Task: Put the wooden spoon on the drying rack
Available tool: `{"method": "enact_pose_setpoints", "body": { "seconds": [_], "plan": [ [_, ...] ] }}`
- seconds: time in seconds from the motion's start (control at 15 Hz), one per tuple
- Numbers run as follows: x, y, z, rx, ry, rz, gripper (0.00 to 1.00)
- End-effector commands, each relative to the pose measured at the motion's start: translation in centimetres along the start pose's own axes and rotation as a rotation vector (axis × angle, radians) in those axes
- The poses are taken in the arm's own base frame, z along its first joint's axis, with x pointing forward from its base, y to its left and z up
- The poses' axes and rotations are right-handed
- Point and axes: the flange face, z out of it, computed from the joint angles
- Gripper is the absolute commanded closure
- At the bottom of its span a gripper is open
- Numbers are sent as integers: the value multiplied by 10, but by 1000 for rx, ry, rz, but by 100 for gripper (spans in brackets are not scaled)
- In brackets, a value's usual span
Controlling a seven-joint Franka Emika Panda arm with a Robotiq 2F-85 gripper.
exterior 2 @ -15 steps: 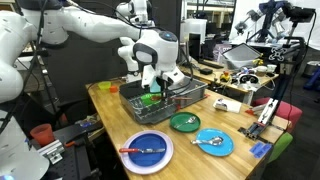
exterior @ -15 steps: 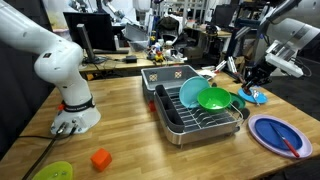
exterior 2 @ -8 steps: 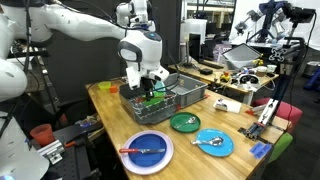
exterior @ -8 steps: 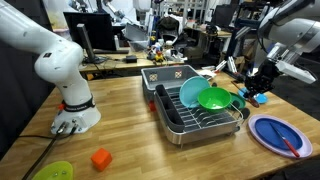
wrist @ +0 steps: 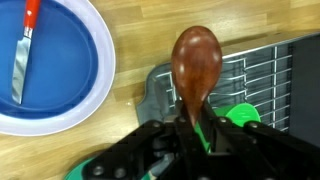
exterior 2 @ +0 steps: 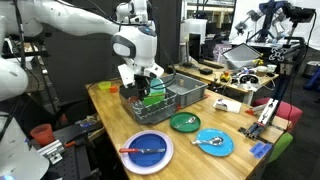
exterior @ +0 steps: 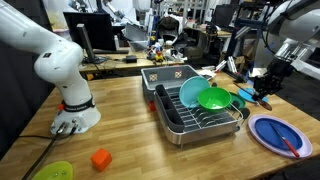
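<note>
Sliding sideways over the last second, the gripper (exterior 2: 140,88) now hangs at the drying rack's end nearest the big blue plate (exterior 2: 147,150); in an exterior view the gripper (exterior: 263,87) sits just past the green bowl (exterior: 213,98) that stands in the rack (exterior: 190,126). Nothing else on the table looks shifted. In the wrist view the jaws of the gripper (wrist: 199,126) are closed on the neck of the wooden spoon (wrist: 197,60), whose handle disappears between them, so the spoon is off the table and carried. Its oval bowl points away from the wrist and lies over the grey tray corner of the rack (wrist: 256,70), between the blue plate (wrist: 60,95) with its red-handled utensil (wrist: 26,48) and the wire grid, with the wires just to one side. I can make the spoon out below the gripper in one exterior view. For the task, this reads as the carry nearly done: the spoon is at the rack's edge but not yet resting on it, and how high it hangs above the wires cannot be told. My guess is that a short shift inward over the wires should come before the jaws part
</note>
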Motion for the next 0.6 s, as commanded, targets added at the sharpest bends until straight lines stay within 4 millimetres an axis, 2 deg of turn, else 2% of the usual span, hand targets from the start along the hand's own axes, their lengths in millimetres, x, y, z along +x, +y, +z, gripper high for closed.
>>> {"method": "enact_pose_setpoints", "body": {
  "seconds": [0.0,0.2,0.27,0.53],
  "plan": [
    [-1,-1,0,0,0,-1,83],
    [-1,-1,0,0,0,-1,83],
    [-1,-1,0,0,0,-1,96],
    [-16,-1,-10,-11,-88,-31,96]
  ]
}}
